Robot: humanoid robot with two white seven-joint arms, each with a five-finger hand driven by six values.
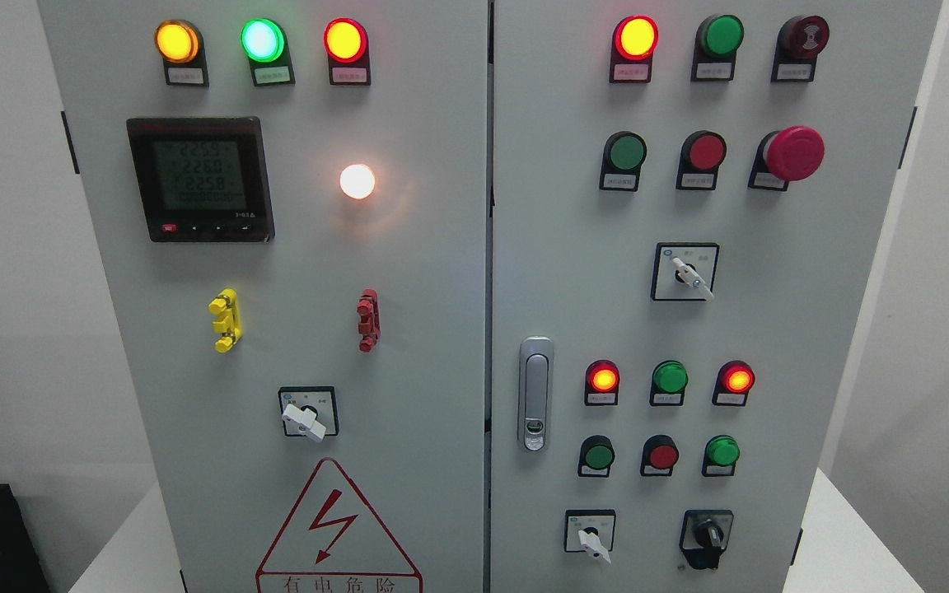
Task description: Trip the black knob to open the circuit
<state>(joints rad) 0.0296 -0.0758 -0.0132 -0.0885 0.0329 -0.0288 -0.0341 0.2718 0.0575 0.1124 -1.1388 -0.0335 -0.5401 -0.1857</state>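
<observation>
A black rotary knob sits on a black-edged grey plate at the lower right of the grey control cabinet's right door. Its pointer points roughly downward. Neither of my hands nor arms shows in the head view. Above the knob are rows of round lamps and buttons: a lit red lamp, a green one and a second lit red lamp.
White selector switches sit left of the knob, higher on the right door and on the left door. A red mushroom stop button sticks out top right. A silver door handle is left of the lamps. A meter is upper left.
</observation>
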